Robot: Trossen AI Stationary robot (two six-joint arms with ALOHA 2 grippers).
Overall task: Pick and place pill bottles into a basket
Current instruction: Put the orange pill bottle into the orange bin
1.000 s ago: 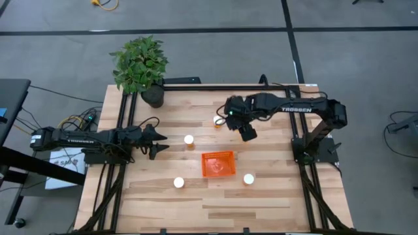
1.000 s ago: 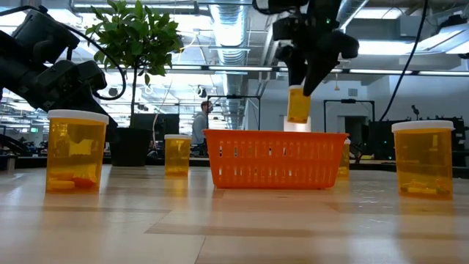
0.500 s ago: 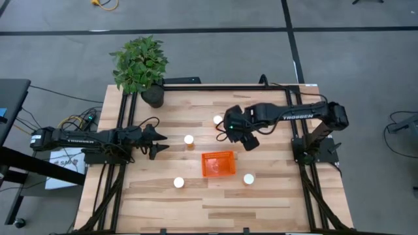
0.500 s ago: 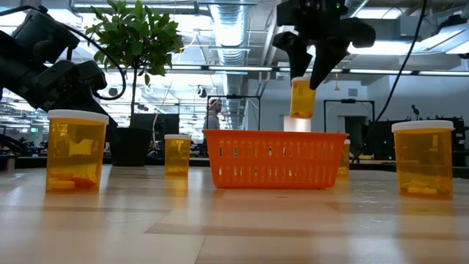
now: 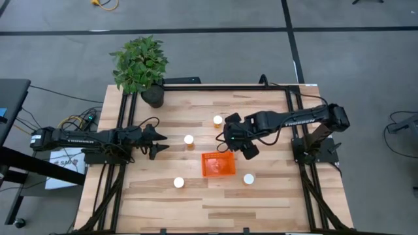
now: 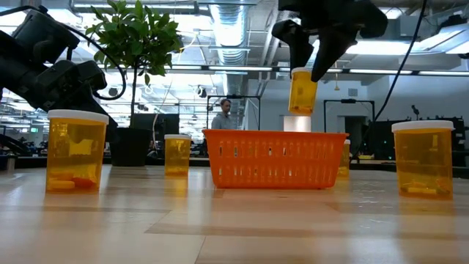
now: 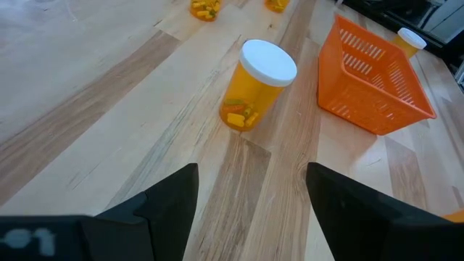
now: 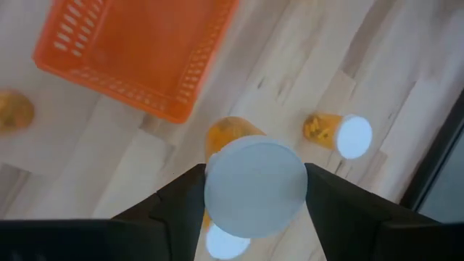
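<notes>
The right gripper hangs in the air just above the far edge of the orange basket, its two dark fingers clamped on the white cap of a held pill bottle; the bottle's translucent orange body points down, clear of the basket's rim, as the low view shows. In the right wrist view that cap fills the space between the fingers, with the basket lying just past it on the wooden table. Beyond the right gripper, toward the table's far side, stands one bottle; another bottle stands beside the basket on the near right. The left gripper waits low at the table's left side, its fingers apart and holding nothing. Just ahead of it stands a bottle, upright, with small pills at its bottom in the left wrist view, and the basket sits further on past that bottle. A fourth standing bottle is on the near side, to the side of the left gripper and well apart from it. A potted plant stands at the far left corner.
</notes>
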